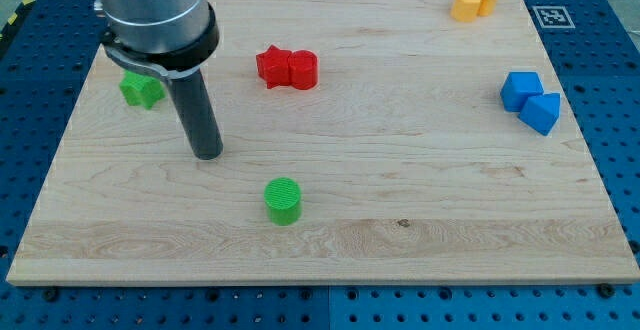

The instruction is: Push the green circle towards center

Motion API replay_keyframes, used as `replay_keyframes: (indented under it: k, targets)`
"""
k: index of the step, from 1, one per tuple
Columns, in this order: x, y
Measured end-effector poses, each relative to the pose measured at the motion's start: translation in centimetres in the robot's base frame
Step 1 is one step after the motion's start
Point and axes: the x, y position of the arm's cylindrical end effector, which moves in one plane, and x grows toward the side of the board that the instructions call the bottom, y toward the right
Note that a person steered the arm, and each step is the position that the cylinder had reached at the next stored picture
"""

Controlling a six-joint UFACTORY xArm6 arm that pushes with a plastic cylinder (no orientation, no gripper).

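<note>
The green circle is a short green cylinder on the wooden board, below and left of the board's middle. My tip rests on the board up and to the left of the green circle, with a clear gap between them. The rod rises from the tip to the arm's grey body at the view's top left.
A green star lies at the left, partly behind the arm. A red star and red cylinder touch at upper middle. Two blue blocks sit at the right. Two yellow blocks sit at top right.
</note>
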Motion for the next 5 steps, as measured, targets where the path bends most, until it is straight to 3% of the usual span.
replay_keyframes:
  k: [5]
  targets:
    - [2.4,9.8]
